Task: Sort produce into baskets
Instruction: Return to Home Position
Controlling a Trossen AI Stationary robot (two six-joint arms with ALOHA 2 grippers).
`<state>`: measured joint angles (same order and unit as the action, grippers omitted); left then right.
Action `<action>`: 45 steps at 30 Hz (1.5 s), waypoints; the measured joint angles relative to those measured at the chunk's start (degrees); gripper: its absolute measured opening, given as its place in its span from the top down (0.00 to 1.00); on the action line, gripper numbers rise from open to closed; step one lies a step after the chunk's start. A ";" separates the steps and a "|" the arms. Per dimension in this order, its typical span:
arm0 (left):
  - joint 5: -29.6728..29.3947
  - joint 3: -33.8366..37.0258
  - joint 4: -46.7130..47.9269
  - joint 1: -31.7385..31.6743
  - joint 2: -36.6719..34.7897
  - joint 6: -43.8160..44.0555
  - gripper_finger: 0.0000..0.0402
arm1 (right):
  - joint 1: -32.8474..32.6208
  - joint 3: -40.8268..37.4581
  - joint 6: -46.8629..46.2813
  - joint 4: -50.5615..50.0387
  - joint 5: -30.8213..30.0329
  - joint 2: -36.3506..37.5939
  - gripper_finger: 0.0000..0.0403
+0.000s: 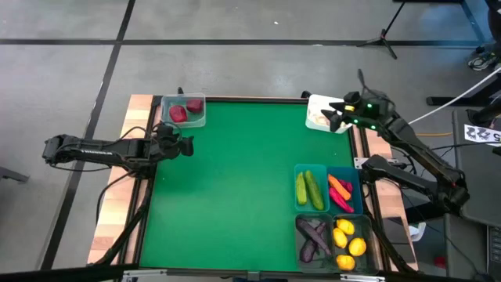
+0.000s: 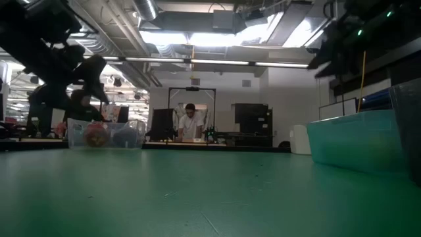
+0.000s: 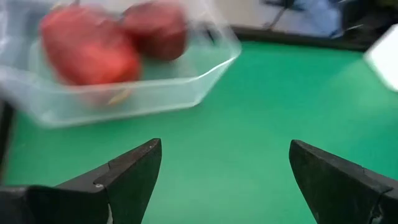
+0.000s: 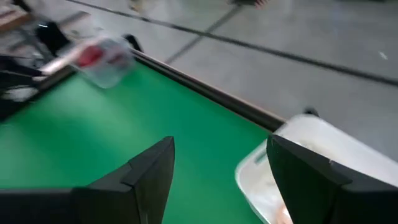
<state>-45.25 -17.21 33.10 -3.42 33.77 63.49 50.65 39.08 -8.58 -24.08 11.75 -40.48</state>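
Note:
A clear bin (image 1: pixel 185 110) at the table's far left corner holds two dark red round fruits (image 3: pixel 112 40). A white bin (image 1: pixel 322 113) sits at the far right corner. At the near right, a teal bin holds green cucumbers (image 1: pixel 308 189), a blue bin holds red peppers and an orange carrot (image 1: pixel 340 193), and two dark bins hold purple eggplants (image 1: pixel 313 238) and yellow lemons (image 1: pixel 349 242). My left gripper (image 1: pixel 185 146) is open and empty, just near of the clear bin. My right gripper (image 1: pixel 335 116) is open and empty over the white bin (image 4: pixel 311 162).
The green mat's middle (image 1: pixel 235 188) is bare. Wooden table edges run along both sides. In the low view the teal bin (image 2: pixel 358 141) stands at the right, and a person (image 2: pixel 191 124) is in the room far behind the table.

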 joint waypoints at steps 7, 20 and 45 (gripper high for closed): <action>-0.03 -0.02 -15.69 0.00 -2.34 -16.08 0.14 | 0.00 5.12 5.82 -11.26 0.27 8.96 0.37; 12.17 -0.01 -35.02 0.04 -6.02 -40.30 0.14 | -0.07 -9.23 4.85 2.39 28.09 32.28 0.37; 12.07 13.92 -49.12 3.13 -29.39 -51.91 0.14 | -14.86 -33.50 -2.49 29.87 21.20 40.29 0.37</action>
<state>-33.18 -3.29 -16.02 -0.30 4.38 11.58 35.79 5.58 -11.08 5.79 32.95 -0.19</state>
